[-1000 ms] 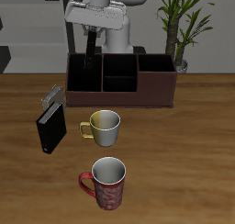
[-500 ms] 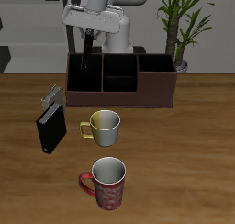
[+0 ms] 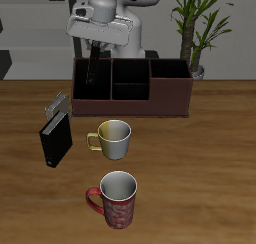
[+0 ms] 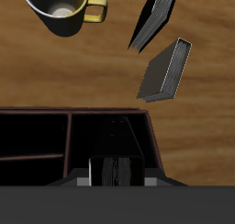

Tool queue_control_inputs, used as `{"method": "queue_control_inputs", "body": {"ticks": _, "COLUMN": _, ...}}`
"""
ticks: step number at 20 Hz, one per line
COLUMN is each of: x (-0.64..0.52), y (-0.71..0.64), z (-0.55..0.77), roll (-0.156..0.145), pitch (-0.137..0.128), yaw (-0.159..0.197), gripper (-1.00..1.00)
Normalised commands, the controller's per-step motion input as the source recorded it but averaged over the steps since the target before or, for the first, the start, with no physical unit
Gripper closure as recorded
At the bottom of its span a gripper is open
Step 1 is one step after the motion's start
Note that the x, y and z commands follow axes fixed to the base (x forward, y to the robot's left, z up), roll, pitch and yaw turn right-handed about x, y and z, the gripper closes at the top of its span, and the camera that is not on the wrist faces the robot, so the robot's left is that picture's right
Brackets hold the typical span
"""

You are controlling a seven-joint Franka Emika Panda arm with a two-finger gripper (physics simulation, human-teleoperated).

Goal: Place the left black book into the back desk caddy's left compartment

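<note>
Gripper [image 3: 95,60] clamped on upright black book [image 3: 95,66], hanging directly above back desk caddy's [image 3: 150,100] end compartment [image 3: 92,83].

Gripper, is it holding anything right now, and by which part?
Yes, the gripper holds a thin black book by its top end, hanging upright.
</note>
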Motion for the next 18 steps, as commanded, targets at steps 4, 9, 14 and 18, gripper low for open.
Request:
{"method": "queue_control_inputs", "body": {"ticks": 4, "x": 0.09, "y": -0.03, "z": -0.21, "roll": -0.001, "pitch": 0.039, "yaw": -0.024, "gripper": 1.0}}
{"method": "queue_control_inputs", "body": {"ticks": 9, "x": 0.07, "y": -0.04, "z": -0.13, "roll": -0.004, "pitch": 0.013, "yaw": 0.002, "gripper": 1.0}}
{"method": "queue_control_inputs", "body": {"ticks": 14, "x": 0.06, "y": -0.02, "z": -0.11, "roll": -0.002, "pitch": 0.02, "yaw": 0.0, "gripper": 1.0}}
{"method": "queue_control_inputs", "body": {"ticks": 18, "x": 0.08, "y": -0.09, "z": -0.05, "roll": -0.017, "pitch": 0.011, "yaw": -0.011, "gripper": 1.0}}
